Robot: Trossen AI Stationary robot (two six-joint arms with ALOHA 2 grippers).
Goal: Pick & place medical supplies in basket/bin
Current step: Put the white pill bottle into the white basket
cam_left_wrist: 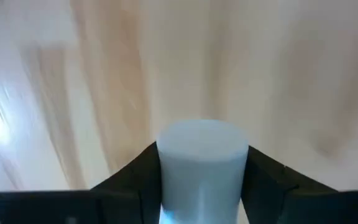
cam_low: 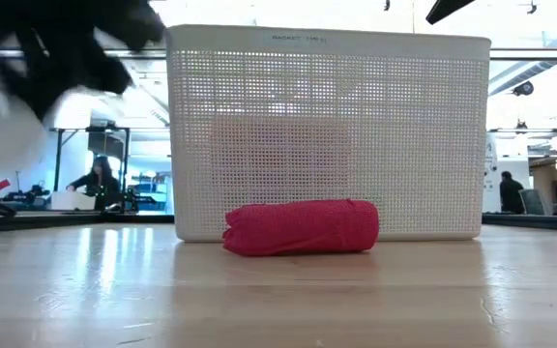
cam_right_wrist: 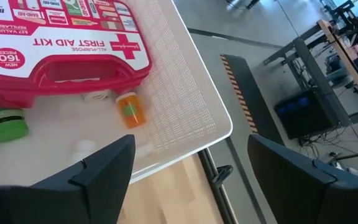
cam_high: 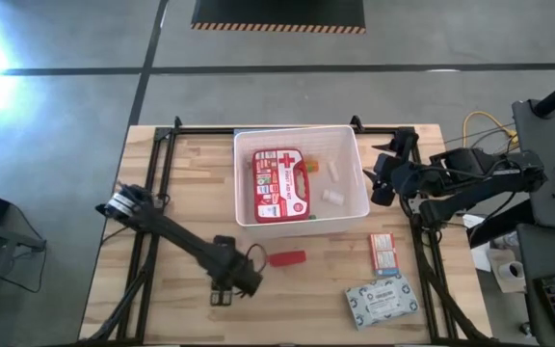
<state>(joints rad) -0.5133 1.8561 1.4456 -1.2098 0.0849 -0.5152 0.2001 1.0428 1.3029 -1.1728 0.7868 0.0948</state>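
My left gripper (cam_high: 225, 295) points down over the near left part of the table, shut on a white roll (cam_left_wrist: 202, 163). A red roll (cam_high: 287, 258) lies on its side on the wood just in front of the white basket (cam_high: 347, 145). The basket holds the red first-aid case (cam_high: 280, 183), a green-capped bottle (cam_right_wrist: 6, 124), an orange bottle (cam_right_wrist: 130, 109) and white rolls (cam_high: 333, 196). A red-white box (cam_high: 384, 253) and a pale patterned pack (cam_high: 382, 299) lie near the right front. My right gripper (cam_high: 378, 179) hangs open beside the basket's right wall. My left gripper pinches the white roll by its curved sides (cam_left_wrist: 166, 180) between its two fingers (cam_left_wrist: 135, 180), which come from above, pointing down. The roll's flat end (cam_left_wrist: 201, 134) shows between the fingertips. The roll is clear of the table.
A black frame (cam_high: 162, 145) runs along the table's left, far and right sides. Bare wood (cam_high: 306, 308) lies between my left gripper and the pale pack. In the low view, people (cam_low: 95, 184) show in the room beyond the table.
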